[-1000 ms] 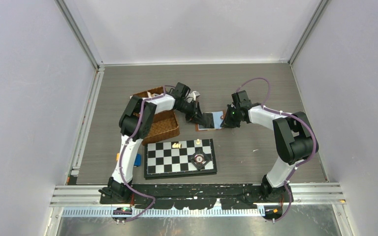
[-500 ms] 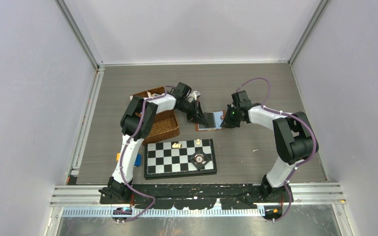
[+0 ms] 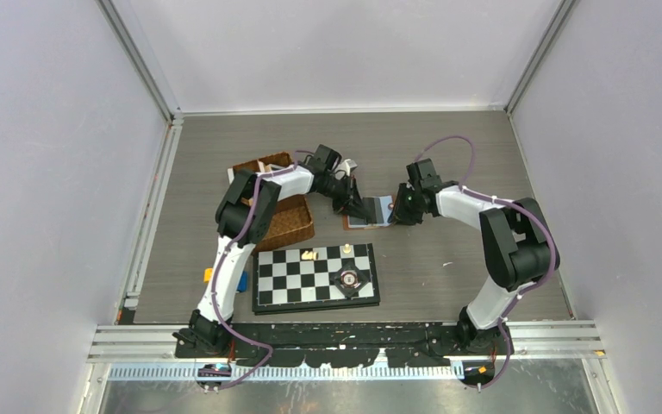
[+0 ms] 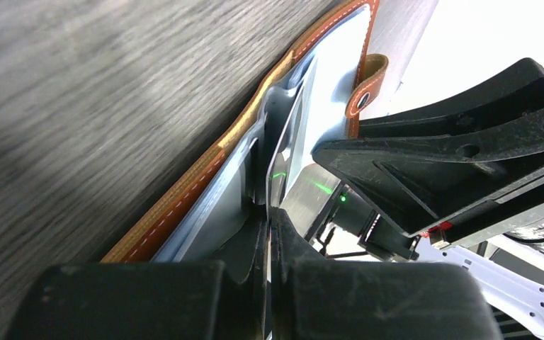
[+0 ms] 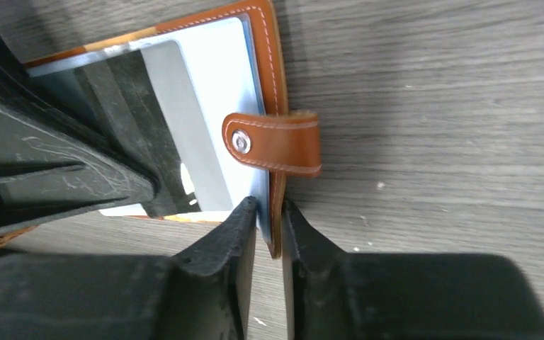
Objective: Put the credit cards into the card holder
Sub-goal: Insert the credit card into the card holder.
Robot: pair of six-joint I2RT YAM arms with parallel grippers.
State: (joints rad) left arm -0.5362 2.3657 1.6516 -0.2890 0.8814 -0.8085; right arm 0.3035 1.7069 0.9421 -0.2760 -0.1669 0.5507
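Jaws of both arms meet at one small tan-brown leather card holder, lying open mid-table in the overhead view. It is beyond a black-and-white chessboard and right of a brown wicker basket. The left gripper is at its left side and the right gripper at its right, both about equally near. From the left wrist, the jaws are pressed together on one thin pale grey credit card, seen edge-on. Its long axis runs straight ahead into the holder's pale pockets, so the next push looks to be forward. From the right wrist, the jaws stand a narrow slit apart around the holder's near edge, beside its snap-tab strap; whether they clamp it cannot be told.
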